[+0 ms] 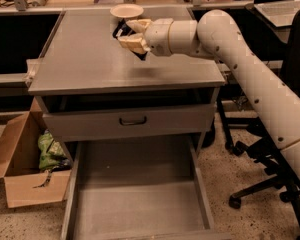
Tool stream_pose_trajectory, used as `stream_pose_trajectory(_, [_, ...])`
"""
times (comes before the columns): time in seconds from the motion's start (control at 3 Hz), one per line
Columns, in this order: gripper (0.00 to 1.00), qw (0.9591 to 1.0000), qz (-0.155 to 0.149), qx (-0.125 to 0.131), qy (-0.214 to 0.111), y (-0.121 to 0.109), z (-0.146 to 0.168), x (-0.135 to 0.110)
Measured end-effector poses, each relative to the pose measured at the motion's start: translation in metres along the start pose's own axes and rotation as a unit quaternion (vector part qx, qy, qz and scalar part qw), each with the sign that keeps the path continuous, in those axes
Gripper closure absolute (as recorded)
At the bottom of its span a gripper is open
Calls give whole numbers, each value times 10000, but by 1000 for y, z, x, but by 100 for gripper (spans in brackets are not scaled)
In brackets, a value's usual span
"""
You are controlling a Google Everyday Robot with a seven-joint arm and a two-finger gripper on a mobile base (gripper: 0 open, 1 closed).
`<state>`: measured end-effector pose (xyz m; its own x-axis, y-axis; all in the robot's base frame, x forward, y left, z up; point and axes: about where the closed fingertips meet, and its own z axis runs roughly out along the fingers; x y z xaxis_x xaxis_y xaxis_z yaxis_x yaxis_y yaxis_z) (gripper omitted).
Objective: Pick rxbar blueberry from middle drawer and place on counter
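Note:
My gripper (131,35) is over the far middle of the grey counter (85,59), just in front of a white bowl. Its tan fingers (132,43) are shut on the rxbar blueberry (119,30), whose dark wrapper shows between, left of and below the fingers. The bar is held a little above the counter top. The middle drawer (135,204) is pulled out wide at the bottom of the view, and its bare grey floor holds nothing. A shut drawer front with a dark handle (132,120) sits above it.
A white bowl (126,10) stands at the counter's far edge, close behind the gripper. A cardboard box (25,169) with a green bag (50,151) sits on the floor at the left. A black office chair (270,159) stands at the right.

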<state>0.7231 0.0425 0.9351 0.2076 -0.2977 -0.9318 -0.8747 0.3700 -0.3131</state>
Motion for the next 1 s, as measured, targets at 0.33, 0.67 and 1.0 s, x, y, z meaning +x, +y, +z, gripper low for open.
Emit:
stream_pose_trajectory(0.33, [100,9993,160,245,215,-28,10,10])
stream_pose_trajectory(0.67, [82,9977,292,393,460,-51,20,24])
stream_pose_trajectory(1.0, [57,9976,175,299,603,-66,37,30])
